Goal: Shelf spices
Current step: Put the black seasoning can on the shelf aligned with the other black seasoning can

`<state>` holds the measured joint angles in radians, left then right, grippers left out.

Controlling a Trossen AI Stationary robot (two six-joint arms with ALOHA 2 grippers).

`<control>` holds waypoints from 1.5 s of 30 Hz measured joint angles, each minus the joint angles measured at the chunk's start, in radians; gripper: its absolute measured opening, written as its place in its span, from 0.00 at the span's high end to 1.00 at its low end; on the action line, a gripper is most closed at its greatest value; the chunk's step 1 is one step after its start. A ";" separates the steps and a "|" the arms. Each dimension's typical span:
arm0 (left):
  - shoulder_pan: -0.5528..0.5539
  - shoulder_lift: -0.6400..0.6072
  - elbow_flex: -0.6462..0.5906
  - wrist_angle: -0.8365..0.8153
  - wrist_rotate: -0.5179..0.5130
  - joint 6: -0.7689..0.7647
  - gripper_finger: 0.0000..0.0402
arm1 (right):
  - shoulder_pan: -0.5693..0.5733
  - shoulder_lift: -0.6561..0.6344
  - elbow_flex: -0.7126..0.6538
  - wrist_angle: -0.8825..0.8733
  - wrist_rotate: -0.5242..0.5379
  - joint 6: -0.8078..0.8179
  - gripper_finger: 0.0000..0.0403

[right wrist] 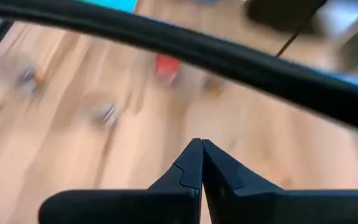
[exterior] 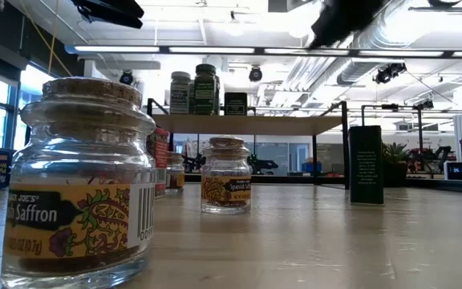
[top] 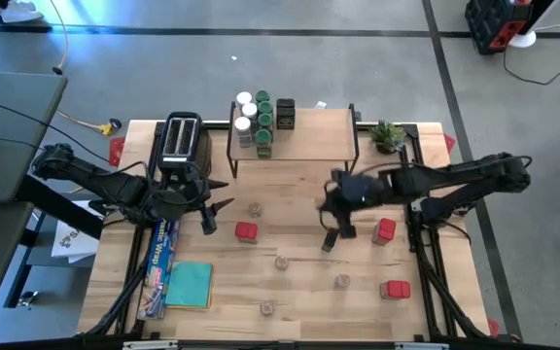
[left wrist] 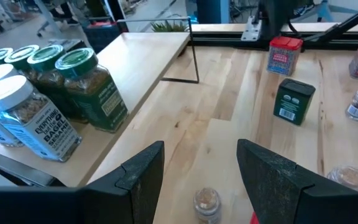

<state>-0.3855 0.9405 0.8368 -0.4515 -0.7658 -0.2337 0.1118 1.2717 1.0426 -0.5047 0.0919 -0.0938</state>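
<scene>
a: where do the spices stand?

b: several jars [top: 258, 119] crowd the left end of the shelf [top: 304, 136], which sits at the bench [top: 290, 292]'s far edge. red tins [top: 246, 231] and tiny jars [top: 282, 261] lie scattered over the bench, and one black box [left wrist: 293, 99] stands near its middle.

a: and the pincers?

b: the left pincer [left wrist: 201, 171] hangs beside the toaster [top: 180, 139], jaws apart, holding nothing. the right pincer [right wrist: 201, 162] is above the bench's middle, pressed together and empty.

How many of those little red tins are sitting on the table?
3: one red tin left of centre near the left arm, one beside the right arm, one nearer the front right. Arms might hide others.
</scene>
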 joint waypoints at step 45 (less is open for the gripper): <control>0.026 0.000 0.000 0.040 0.005 0.018 0.51 | -0.110 0.221 0.132 -0.010 -0.059 -0.158 0.73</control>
<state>-0.3595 0.9405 0.8368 -0.4118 -0.7610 -0.2157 0.0018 1.4925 1.1745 -0.5149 0.0328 -0.2518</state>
